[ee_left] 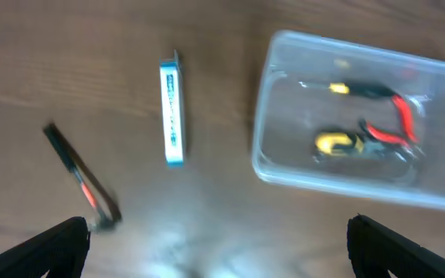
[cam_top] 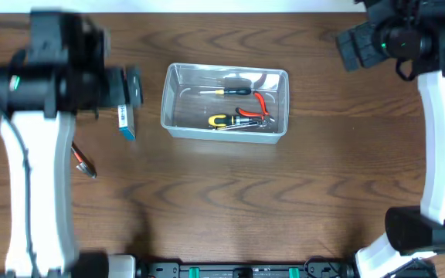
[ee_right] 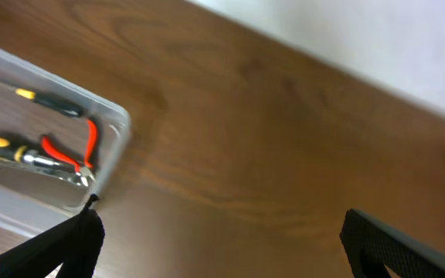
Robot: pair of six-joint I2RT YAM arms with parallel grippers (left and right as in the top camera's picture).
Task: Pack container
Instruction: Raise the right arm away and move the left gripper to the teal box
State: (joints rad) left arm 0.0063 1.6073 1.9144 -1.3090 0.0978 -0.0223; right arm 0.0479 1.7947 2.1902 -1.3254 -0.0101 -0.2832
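The container (cam_top: 225, 71) sits at the centre of the overhead view and already holds a black-and-yellow screwdriver (cam_top: 234, 90), red-handled pliers (cam_top: 263, 104) and a yellow-handled tool (cam_top: 224, 121). Two things lie outside it on the table (cam_top: 207, 201): a small blue-and-white box (cam_top: 126, 121), standing on its narrow edge just left of the container, and a thin black-and-red tool (cam_top: 83, 161) further toward the lower left. The left gripper (ee_left: 222, 255) hangs above these two with its jaws spread wide and nothing between them. The right gripper (ee_right: 222, 255) is at the upper right of the overhead view, also spread wide and empty, well apart from the container. The step in hand looks like a left-arm pick of the box. It would go best with the jaws turned across the box's thin width, lowered squarely over its middle so it does not tip, then carried to the free left half of the container, away from the tools. There is printing along the box's edge, but it is too blurred to read, and no brand can be made out anywhere.
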